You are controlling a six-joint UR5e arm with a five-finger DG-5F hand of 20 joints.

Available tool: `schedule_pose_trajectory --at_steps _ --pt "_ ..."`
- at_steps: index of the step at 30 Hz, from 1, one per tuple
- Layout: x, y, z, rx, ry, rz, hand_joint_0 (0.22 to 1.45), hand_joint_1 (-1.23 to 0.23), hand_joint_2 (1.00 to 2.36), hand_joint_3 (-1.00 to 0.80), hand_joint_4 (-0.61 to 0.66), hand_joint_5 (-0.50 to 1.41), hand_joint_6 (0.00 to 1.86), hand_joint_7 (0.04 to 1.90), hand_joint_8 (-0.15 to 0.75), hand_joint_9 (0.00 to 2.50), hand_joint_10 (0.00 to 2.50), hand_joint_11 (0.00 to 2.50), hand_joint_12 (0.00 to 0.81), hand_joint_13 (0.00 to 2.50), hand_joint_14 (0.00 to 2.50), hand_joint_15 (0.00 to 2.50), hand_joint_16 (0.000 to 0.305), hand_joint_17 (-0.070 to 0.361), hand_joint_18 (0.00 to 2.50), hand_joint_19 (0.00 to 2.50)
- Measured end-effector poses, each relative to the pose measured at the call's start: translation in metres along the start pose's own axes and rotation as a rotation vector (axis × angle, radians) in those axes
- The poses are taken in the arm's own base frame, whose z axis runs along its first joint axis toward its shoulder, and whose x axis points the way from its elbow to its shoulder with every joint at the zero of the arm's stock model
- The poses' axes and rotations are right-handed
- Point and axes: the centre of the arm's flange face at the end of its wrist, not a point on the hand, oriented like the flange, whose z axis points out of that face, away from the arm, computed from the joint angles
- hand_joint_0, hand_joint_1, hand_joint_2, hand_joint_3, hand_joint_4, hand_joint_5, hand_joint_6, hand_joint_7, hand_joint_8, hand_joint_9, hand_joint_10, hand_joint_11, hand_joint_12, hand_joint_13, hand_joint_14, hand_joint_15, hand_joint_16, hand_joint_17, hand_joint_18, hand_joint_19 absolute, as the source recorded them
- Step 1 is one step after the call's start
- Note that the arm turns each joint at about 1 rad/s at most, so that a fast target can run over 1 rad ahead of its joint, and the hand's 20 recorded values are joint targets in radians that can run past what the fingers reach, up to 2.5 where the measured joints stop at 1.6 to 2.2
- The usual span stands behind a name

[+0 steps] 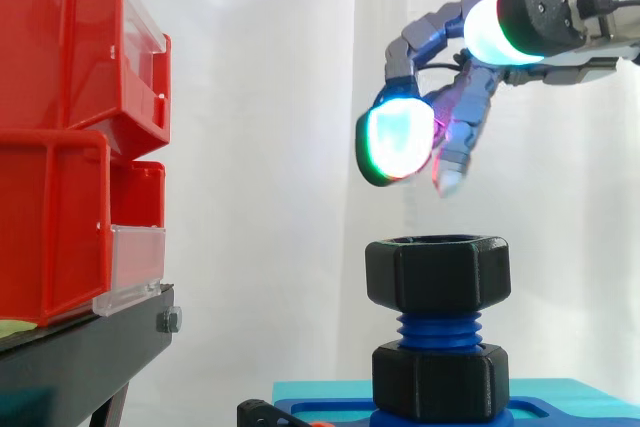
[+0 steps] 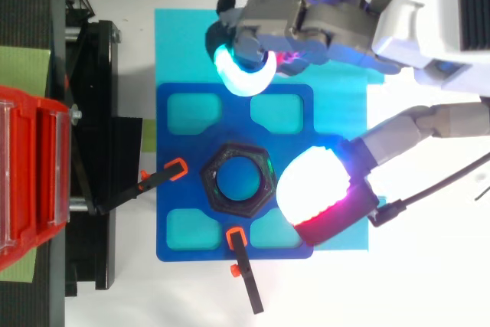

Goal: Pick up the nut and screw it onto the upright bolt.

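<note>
Since the nut (image 1: 437,272) already sits on the top of the upright bolt (image 1: 437,329), the relation that matters is a vertical one: the nut lies lower than the fingertips of the hand (image 1: 470,107), apart from them, with free air between. The long axis of the bolt stands upright, so I judge that the hand must come straight down along it. In the top view the nut (image 2: 237,181) lies off to the side of the glowing pads (image 2: 318,189), nearer to the big white one. The fingers are spread apart, loosely bent, and hold nothing.

By count there are one hand, one blue bolt, one nut on the thread, one more black hexagonal piece (image 1: 440,379) below it, one blue plate (image 2: 172,143), two orange-tipped clamps (image 2: 174,168) and two red bins (image 1: 60,57).
</note>
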Motion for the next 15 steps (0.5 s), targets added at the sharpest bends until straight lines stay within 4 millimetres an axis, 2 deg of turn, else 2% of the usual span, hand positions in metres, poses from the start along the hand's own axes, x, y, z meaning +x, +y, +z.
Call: schedule_pose_trajectory --at_steps 2,7,12,15 --pt "0.001 0.003 0.002 -0.006 -0.004 -0.004 0.48 -0.22 1.0 -0.5 0.23 -0.13 0.5 0.74 0.277 0.84 0.0 0.0 0.318 0.55 0.0 0.0 0.042 0.095 0.4 0.0" --pt "0.011 0.01 0.009 -0.02 -0.014 -0.003 0.46 -0.14 1.0 -0.5 0.17 -0.18 0.5 0.61 0.237 0.52 0.0 0.0 0.346 0.24 0.0 0.0 0.046 0.104 0.02 0.0" --pt "0.021 0.021 0.014 -0.036 -0.029 0.008 0.45 0.0 1.0 -0.5 0.14 -0.2 0.5 0.58 0.211 0.28 0.0 0.0 0.358 0.0 0.0 0.0 0.052 0.116 0.0 0.0" --pt "0.026 0.026 0.015 -0.039 -0.036 0.013 0.45 0.06 1.0 -0.5 0.11 -0.21 0.5 0.58 0.191 0.17 0.0 0.0 0.361 0.0 0.0 0.0 0.053 0.12 0.0 0.0"
